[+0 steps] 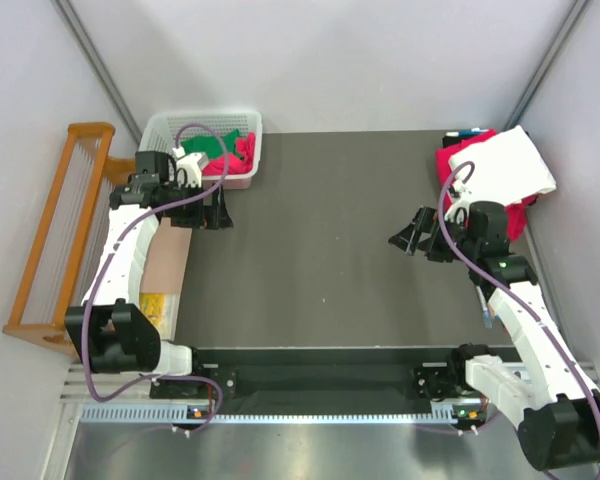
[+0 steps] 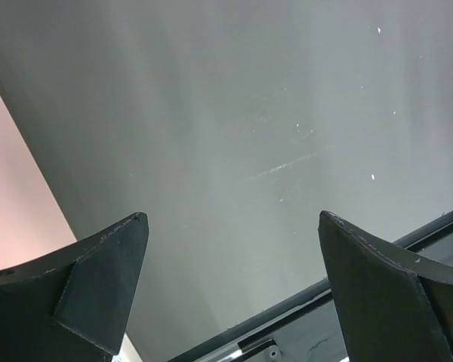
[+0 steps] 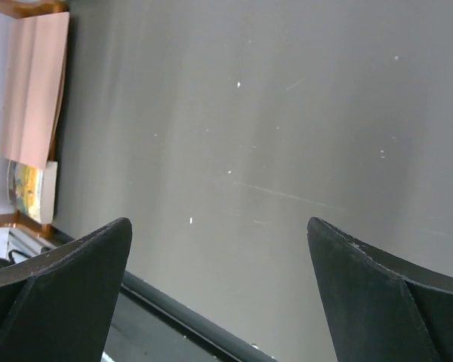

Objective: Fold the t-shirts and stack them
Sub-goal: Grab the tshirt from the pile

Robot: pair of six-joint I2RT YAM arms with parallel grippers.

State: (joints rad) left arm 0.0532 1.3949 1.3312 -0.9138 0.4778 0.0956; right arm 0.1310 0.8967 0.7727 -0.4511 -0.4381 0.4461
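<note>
Wide-spread black fingers point(image 2: 98, 279) of the left gripper point(image 2: 232, 219) fill the bottom of its wrist view, with nothing between them and bare dark mat point(image 2: 234, 113) beneath. The right gripper point(image 3: 219, 222) is spread just as wide and also holds nothing.

From above, a folded white t-shirt point(image 1: 505, 165) lies at the far right corner on top of a red t-shirt point(image 1: 450, 165). Its long axis runs roughly across the table, tilted, and its right end reaches past the mat toward the wall. The right gripper is near this pile, on the side toward the centre, and points left, away from it.

At the far left corner stands a white basket point(image 1: 210, 122) holding a crumpled green garment point(image 1: 215, 145) and a pink garment point(image 1: 242, 155). The left gripper hangs over the mat just in front of the basket.

A wooden rack point(image 1: 55, 230) stands off the table's left side. A tan board point(image 1: 165, 258) and a yellow packet point(image 1: 155, 305) lie between the rack and the mat, under the left arm.
</note>
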